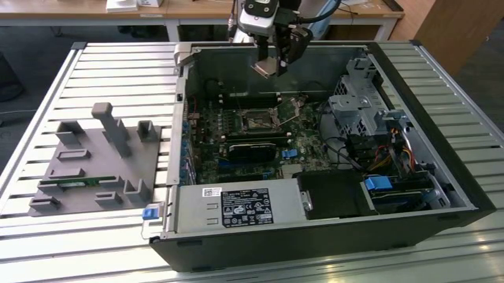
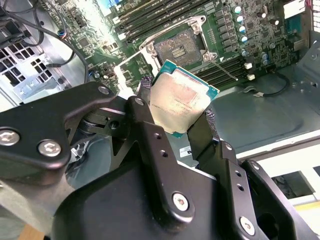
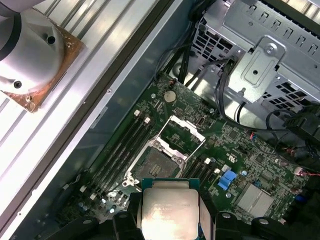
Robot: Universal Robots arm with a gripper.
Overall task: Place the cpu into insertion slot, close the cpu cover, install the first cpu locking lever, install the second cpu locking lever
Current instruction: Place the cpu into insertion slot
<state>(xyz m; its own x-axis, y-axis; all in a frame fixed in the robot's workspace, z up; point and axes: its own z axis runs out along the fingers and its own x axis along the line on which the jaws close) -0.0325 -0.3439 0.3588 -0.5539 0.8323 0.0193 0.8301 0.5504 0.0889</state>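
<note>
The end effector (image 2: 176, 107) grips the cpu (image 2: 181, 97) by two opposite edges. The cpu is a flat square chip with a pale silvery top and a green rim. In the upper middle of the exterior view it hangs above the open computer case (image 1: 315, 250). Inside the case, on the circuit board (image 3: 237, 152), the insertion slot (image 3: 152, 167) lies uncovered, with the cpu cover (image 3: 184, 135) raised.

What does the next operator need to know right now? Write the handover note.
Gripper: fingers shut on the cpu, held in the air over the open computer case.
Insertion slot: empty; the cpu cover stands raised open beside it.
Done: cpu is in the grasp.
Left: seat the cpu in the slot, close the cover, install both locking levers.
</note>
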